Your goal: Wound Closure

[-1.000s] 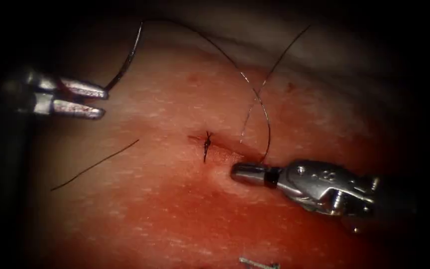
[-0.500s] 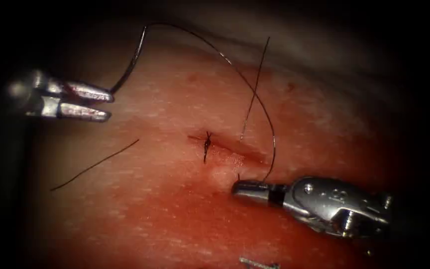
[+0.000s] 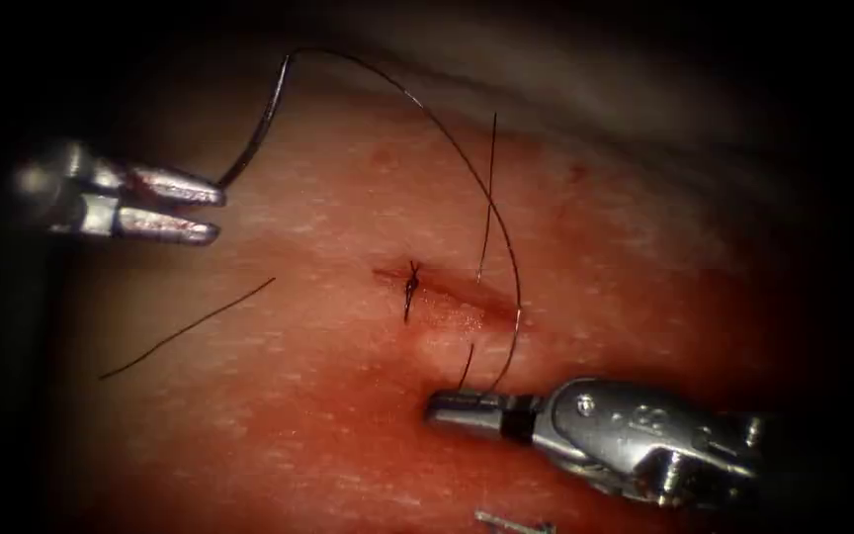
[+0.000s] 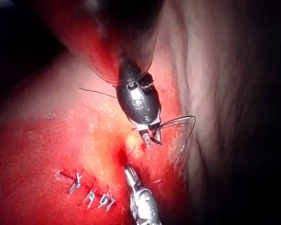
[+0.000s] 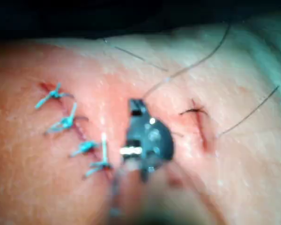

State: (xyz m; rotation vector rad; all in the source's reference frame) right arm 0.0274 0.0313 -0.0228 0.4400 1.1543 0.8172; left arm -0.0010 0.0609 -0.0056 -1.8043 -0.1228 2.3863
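The cut [image 3: 467, 302] in the tissue [image 3: 328, 425] carries one knotted stitch [image 3: 412, 282] at its left end. Far to the left, my left tool [image 3: 217, 213] is shut on the curved needle [image 3: 259, 124]. It grips the needle's lower end, and the needle arcs up clear of the tissue. Thread [image 3: 447, 129] runs from the needle over the cut and down to my right tool [image 3: 442, 405], which lies just in front of the cut, shut on the thread. A free thread end [image 3: 489, 188] stands up from the far edge of the cut. The left wrist view shows the left tool [image 4: 151, 138] and the right tool [image 4: 130, 171].
A loose cut piece of thread [image 3: 190, 326] lies on the tissue left of the cut. An earlier row of stitches [image 4: 91, 194] sits nearer the front, also seen as stitches [image 5: 70, 122] beside the right tool [image 5: 136, 105]. Red fluid wets the tissue around the cut.
My right tool has moved forward and slightly left, away from the cut, drawing the thread with it. The free thread end has swung more upright. The left tool has barely shifted.
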